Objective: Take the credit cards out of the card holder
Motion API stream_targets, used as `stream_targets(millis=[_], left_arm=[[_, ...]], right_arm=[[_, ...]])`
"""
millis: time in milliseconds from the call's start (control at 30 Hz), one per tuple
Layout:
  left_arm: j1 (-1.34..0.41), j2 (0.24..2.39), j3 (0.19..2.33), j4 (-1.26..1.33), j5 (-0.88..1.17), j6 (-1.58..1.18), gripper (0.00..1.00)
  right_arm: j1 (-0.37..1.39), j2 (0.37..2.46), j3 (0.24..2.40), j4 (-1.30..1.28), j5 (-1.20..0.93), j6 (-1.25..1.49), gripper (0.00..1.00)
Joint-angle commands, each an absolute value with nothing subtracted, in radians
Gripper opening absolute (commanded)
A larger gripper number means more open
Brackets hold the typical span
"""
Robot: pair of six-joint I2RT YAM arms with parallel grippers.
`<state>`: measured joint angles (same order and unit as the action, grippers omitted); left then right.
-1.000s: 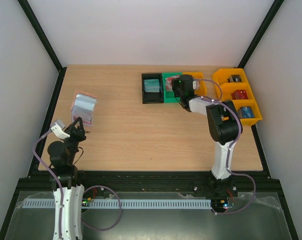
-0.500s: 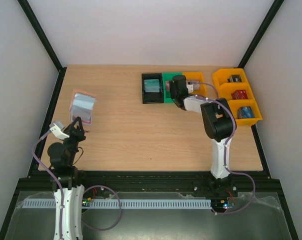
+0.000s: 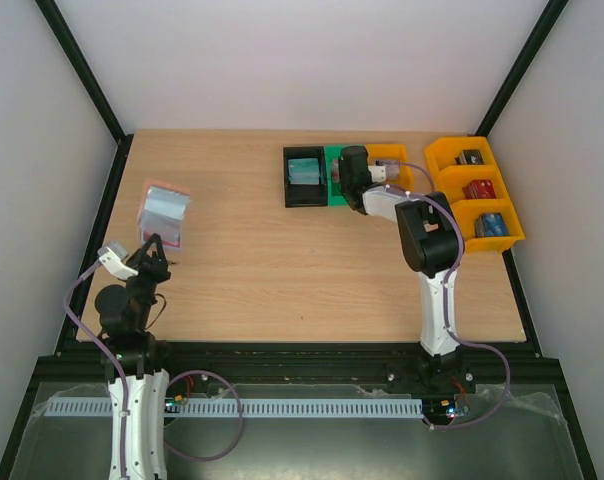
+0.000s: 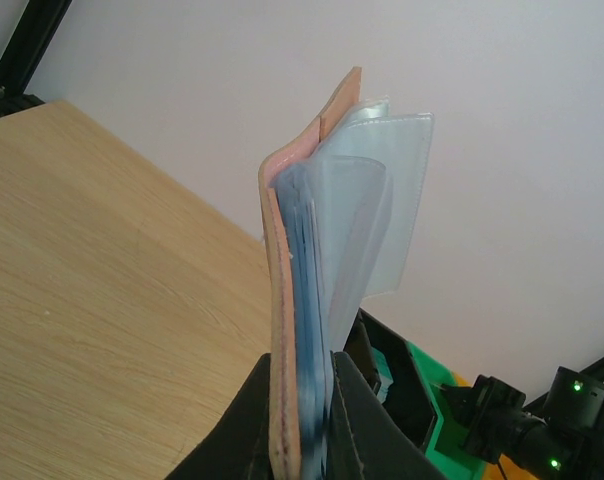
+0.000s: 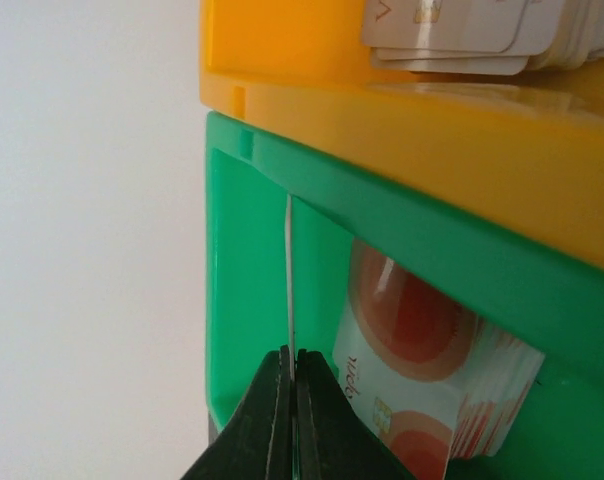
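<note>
The card holder (image 3: 165, 214) is pinkish-tan with blue-grey lining and clear sleeves. My left gripper (image 3: 154, 246) is shut on its lower edge and holds it upright above the table's left side. In the left wrist view the holder (image 4: 285, 250) stands between the fingers (image 4: 244, 420), with its sleeves (image 4: 377, 200) fanned open. My right gripper (image 3: 351, 170) is over the green bin (image 3: 335, 157) at the back. In the right wrist view it (image 5: 293, 362) is shut on a thin whitish credit card (image 5: 288, 290), seen edge-on inside the green bin (image 5: 244, 300).
A stack of red-orange patterned cards (image 5: 412, 345) lies in the green bin. The black bin (image 3: 305, 177) holds teal cards. A small orange bin (image 3: 394, 163) with whitish cards (image 5: 452, 25) is to the right. An orange three-compartment bin (image 3: 479, 195) with blocks stands far right.
My right gripper has lowered a little over the green bin, with its arm turning along. The card holder in my left gripper has shifted slightly up and left.
</note>
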<state>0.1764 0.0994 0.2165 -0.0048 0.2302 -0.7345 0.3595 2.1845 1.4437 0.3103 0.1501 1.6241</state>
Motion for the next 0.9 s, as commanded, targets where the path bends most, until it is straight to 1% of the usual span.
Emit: stream_targets(millis=[0,67,200,367,433,533,867], left_arm=[[0.187,0.098,0.215,0.046,0.224,-0.739,0.02],[0.188,0.1,0.213,0.047,0.224,-0.738,0.02],[0.188,0.101,0.212,0.051,0.227,-0.74,0.02],[0.19,0.099,0.212,0.052,0.226,-0.739,0.02],[0.189,0.094,0.212,0.052,0.224,-0.738,0.02],[0.19,0.084,0.209,0.054,0.224,-0.742,0.02],[0.196,0.081,0.209,0.057,0.226,-0.739,0.02]], right_arm=[[0.356,2.228,1.489,0.278,0.202,1.649,0.05],[0.356,2.23,1.492,0.267,0.207,1.653,0.13],[0.356,2.215,1.492,0.252,0.199,1.624,0.35],[0.358,2.156,1.462,0.252,0.204,1.571,0.54],[0.359,2.134,1.465,0.232,0.208,1.539,0.59],[0.358,2.108,1.467,0.232,0.204,1.49,0.63],[0.357,2.048,1.438,0.241,0.211,1.495,0.65]])
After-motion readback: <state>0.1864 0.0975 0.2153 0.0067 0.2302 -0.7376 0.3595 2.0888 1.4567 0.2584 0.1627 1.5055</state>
